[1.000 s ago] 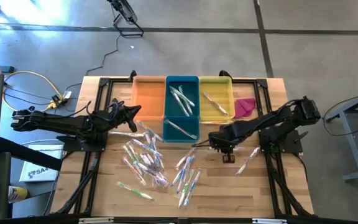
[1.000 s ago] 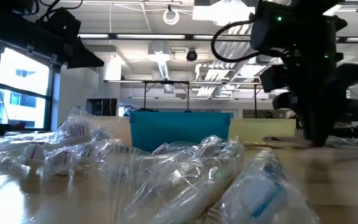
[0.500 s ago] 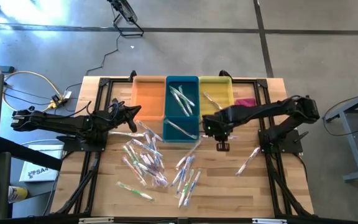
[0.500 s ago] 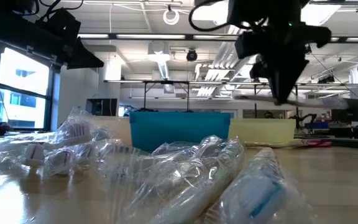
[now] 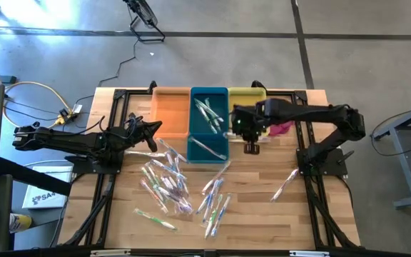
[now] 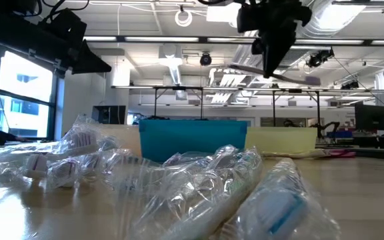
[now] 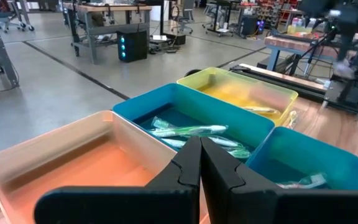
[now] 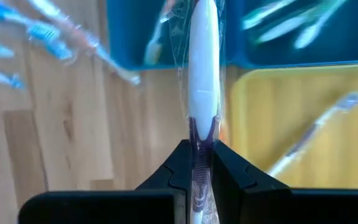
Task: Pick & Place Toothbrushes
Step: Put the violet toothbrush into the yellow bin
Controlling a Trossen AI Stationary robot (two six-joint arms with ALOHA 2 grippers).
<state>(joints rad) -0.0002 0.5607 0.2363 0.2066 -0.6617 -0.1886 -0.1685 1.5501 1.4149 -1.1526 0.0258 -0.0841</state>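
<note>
From above: right gripper (image 5: 242, 127) reaches over the near edge of the yellow bin (image 5: 257, 96), beside the blue bin (image 5: 209, 93); left gripper (image 5: 150, 128) waits by the orange bin (image 5: 170, 107). Loose toothbrushes (image 5: 168, 182) lie scattered on the wooden table (image 5: 262, 214) in front of the bins, one apart near the right arm's base; a few lie in the blue and yellow bins. Pink cloth (image 5: 282, 123) sits behind the right arm

Table level: right gripper (image 6: 272, 57) hangs high above the bins, a wrapped toothbrush (image 6: 282, 75) sticking out sideways from it. Wrapped brushes (image 6: 199, 187) fill the foreground

Left wrist: fingers (image 7: 188, 171) pressed together, holding nothing, facing the orange, blue and yellow bins

Right wrist: fingers (image 8: 179, 171) clamped on a wrapped white toothbrush (image 8: 202, 87), over the seam between the blue and yellow bins
</note>
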